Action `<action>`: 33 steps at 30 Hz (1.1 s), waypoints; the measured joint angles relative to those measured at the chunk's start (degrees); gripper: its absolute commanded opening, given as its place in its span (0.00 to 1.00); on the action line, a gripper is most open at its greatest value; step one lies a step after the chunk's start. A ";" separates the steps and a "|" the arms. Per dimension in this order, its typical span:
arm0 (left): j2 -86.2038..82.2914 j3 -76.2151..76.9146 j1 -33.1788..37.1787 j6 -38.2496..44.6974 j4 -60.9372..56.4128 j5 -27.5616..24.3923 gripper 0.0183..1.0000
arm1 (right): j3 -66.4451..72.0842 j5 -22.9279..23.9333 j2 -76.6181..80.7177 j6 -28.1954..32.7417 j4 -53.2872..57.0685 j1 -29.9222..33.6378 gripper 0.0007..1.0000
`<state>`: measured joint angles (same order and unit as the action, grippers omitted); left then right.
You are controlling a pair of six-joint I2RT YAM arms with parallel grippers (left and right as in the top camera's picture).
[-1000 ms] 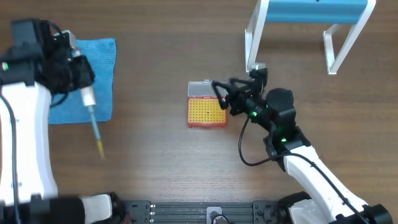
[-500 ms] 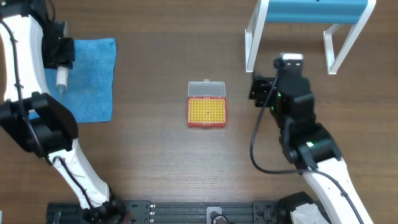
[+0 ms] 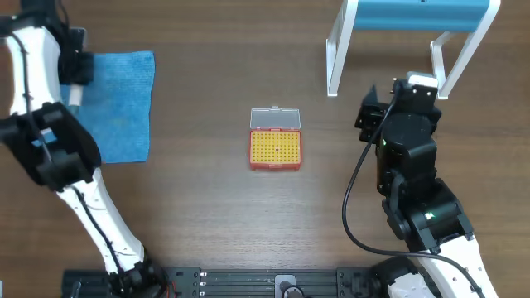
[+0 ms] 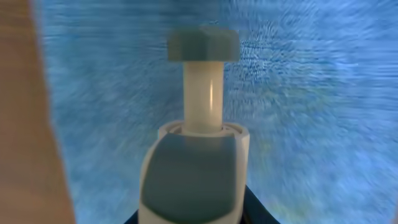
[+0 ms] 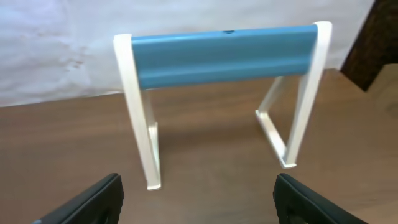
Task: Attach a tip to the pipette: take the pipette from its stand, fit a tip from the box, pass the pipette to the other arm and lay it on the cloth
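The left gripper [image 3: 73,73] is clamped on the pipette [image 4: 198,143]. The pipette's long axis runs forward from the fingers, plunger end leading, and the blue cloth [image 4: 311,93] lies directly beneath it. The right gripper [image 5: 199,208], fingers apart, faces the stand [image 5: 224,53], well apart from the cloth.
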<state>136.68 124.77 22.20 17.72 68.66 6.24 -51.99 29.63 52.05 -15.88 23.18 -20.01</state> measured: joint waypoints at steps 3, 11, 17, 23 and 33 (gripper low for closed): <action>5.42 0.00 0.00 1.29 -2.19 0.00 0.01 | 0.00 1.20 0.00 -0.02 -0.02 0.00 0.78; 7.65 0.57 -0.76 3.10 -8.28 0.37 0.01 | -0.02 1.11 0.13 -2.01 -0.09 -0.11 0.78; 7.65 0.57 -0.85 3.28 -7.93 -4.52 0.01 | -0.02 1.07 1.40 -3.74 -0.07 -0.37 0.78; 7.65 0.57 -0.87 3.08 -6.91 -7.30 0.95 | -0.02 0.70 3.52 -4.35 -0.04 -1.22 0.78; 7.63 1.27 -1.01 2.93 -5.75 -5.27 0.97 | -0.02 0.66 3.91 -4.37 -4.81 -1.38 0.78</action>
<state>144.31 126.04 21.19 20.64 62.92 0.97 -52.01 30.28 55.96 -20.25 18.37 -21.39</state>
